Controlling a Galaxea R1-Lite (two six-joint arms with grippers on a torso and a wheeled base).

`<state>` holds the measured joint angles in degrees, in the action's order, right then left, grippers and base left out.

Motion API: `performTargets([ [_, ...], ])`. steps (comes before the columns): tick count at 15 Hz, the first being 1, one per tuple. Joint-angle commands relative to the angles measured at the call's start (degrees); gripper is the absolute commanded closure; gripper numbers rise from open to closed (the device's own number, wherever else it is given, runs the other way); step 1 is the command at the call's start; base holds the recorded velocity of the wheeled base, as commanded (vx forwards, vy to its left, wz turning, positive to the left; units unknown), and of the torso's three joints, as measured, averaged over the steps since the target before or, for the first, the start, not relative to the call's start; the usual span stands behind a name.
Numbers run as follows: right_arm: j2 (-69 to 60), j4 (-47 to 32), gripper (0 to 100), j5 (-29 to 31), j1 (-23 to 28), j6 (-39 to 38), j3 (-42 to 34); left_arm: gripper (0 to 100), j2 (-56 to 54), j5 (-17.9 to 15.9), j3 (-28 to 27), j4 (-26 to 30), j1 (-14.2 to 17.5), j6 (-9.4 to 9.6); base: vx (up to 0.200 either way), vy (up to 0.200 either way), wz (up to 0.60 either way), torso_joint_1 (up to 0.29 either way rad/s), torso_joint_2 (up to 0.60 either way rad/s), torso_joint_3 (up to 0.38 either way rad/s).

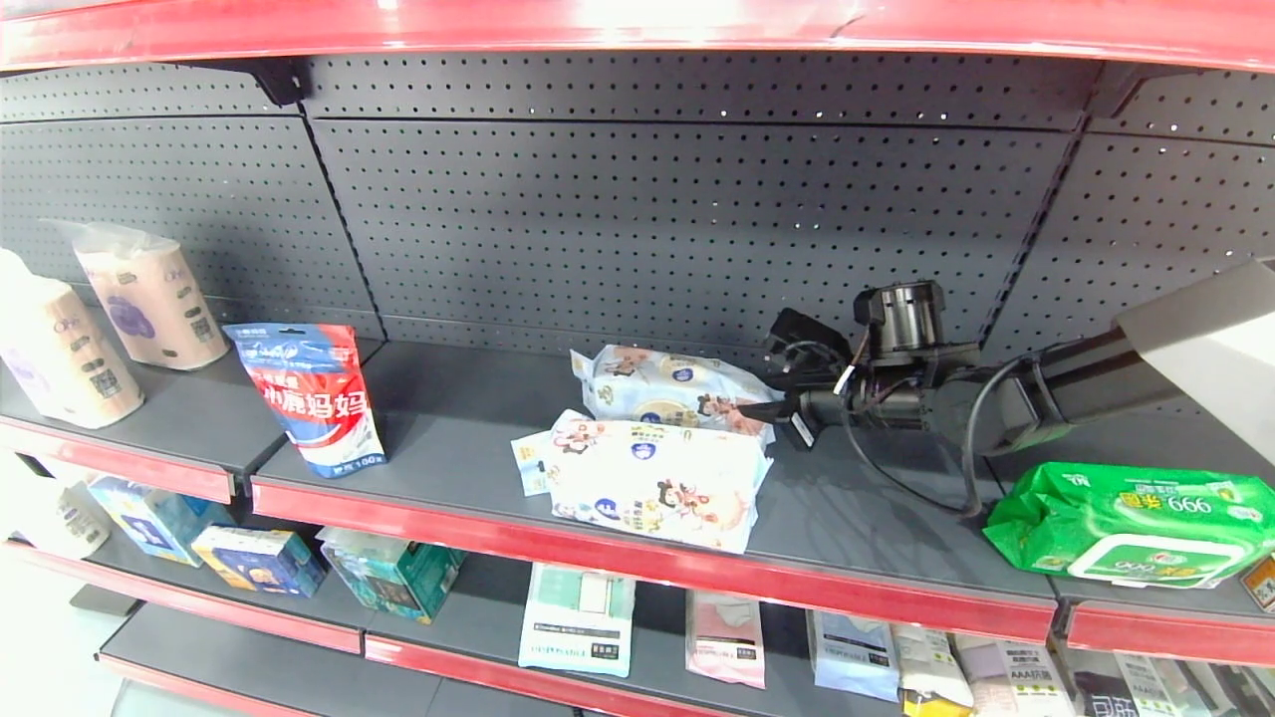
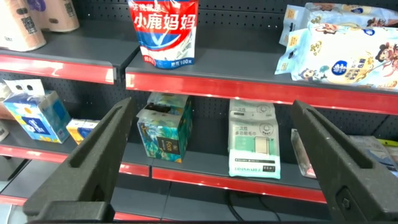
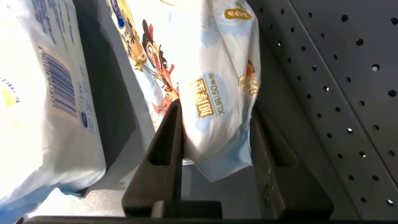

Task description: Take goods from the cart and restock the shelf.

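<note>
Two white wipes packs printed with cartoon figures lie mid-shelf [image 1: 448, 428]. The front pack [image 1: 657, 483] is near the red edge. The rear pack [image 1: 667, 383] lies close to the pegboard back wall. My right gripper [image 1: 762, 410] comes in from the right at shelf level and is shut on the rear pack's end. In the right wrist view the rear pack [image 3: 211, 74] fills the gap in the right gripper [image 3: 214, 109], touching both fingers, with the front pack [image 3: 43, 99] alongside. My left gripper [image 2: 212, 106] hangs open and empty before the shelf front, below the front pack [image 2: 348, 56].
A red-and-blue pouch [image 1: 314, 398] stands left of the packs and a green wipes pack [image 1: 1126, 523] lies at the right. Wrapped tissue rolls [image 1: 149, 294] stand at far left. The lower shelf holds a teal box [image 2: 163, 127], a green-white pack [image 2: 253, 137] and several other goods.
</note>
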<state>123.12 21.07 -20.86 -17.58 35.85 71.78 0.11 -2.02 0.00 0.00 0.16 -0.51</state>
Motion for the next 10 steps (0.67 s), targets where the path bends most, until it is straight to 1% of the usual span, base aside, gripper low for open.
performTargets([
  [1,-0.08,0.12,100,0.20,0.00,0.01,-0.32,0,-0.02,0.00,0.00,0.00,0.02,-0.02,0.000,0.000,0.00,0.000,0.00,0.000],
  [3,-0.08,0.12,100,1.35,-0.18,0.09,-0.24,0,0.07,-0.09,0.00,0.00,0.02,-0.02,0.000,0.000,0.00,0.000,0.00,0.000],
  [7,-0.17,0.12,100,1.70,-0.18,0.18,-0.67,0,-0.02,-0.09,0.00,0.00,0.02,-0.02,0.000,0.000,0.00,0.000,0.00,0.000],
  [8,-0.17,0.12,0,1.70,-0.18,0.18,-0.76,0,-0.02,0.00,0.00,0.00,0.02,-0.02,0.000,0.000,0.00,0.000,0.00,0.000],
  [10,-0.17,0.12,0,1.70,-0.35,0.01,-0.50,0,0.07,0.00,0.00,0.00,0.02,-0.02,0.000,0.000,0.00,0.000,0.00,0.000],
])
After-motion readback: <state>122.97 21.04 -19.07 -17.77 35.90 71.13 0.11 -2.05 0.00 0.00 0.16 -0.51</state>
